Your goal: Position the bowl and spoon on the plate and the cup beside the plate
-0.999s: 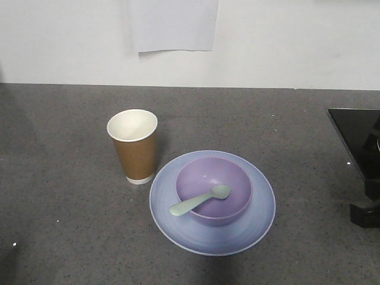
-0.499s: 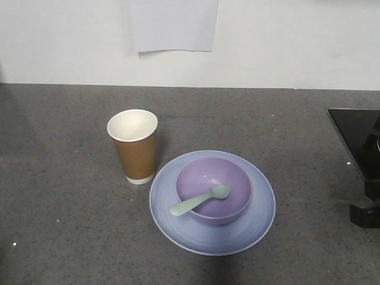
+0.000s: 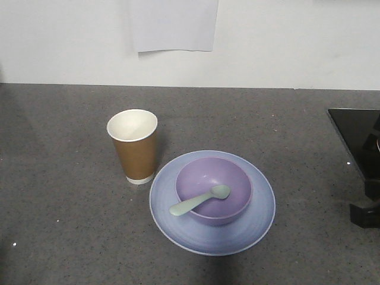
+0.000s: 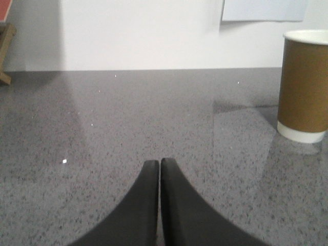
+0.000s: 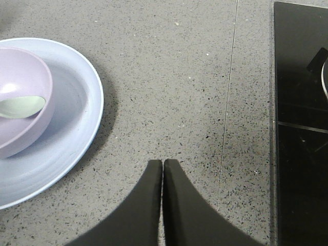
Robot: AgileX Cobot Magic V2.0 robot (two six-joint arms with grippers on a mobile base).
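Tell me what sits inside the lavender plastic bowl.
A pale mint-green plastic spoon lies in the lavender plastic bowl, its handle resting over the near rim. Nothing else shows; the bowl floor under the spoon is hidden.

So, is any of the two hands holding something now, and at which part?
Nothing is held. The left hand and the right hand are both shut on nothing, over bare table. The cup stands free.

Paper cup [image 3: 136,146], smooth plastic bowl [image 3: 228,181], speckled stone-like countertop [image 3: 59,178].
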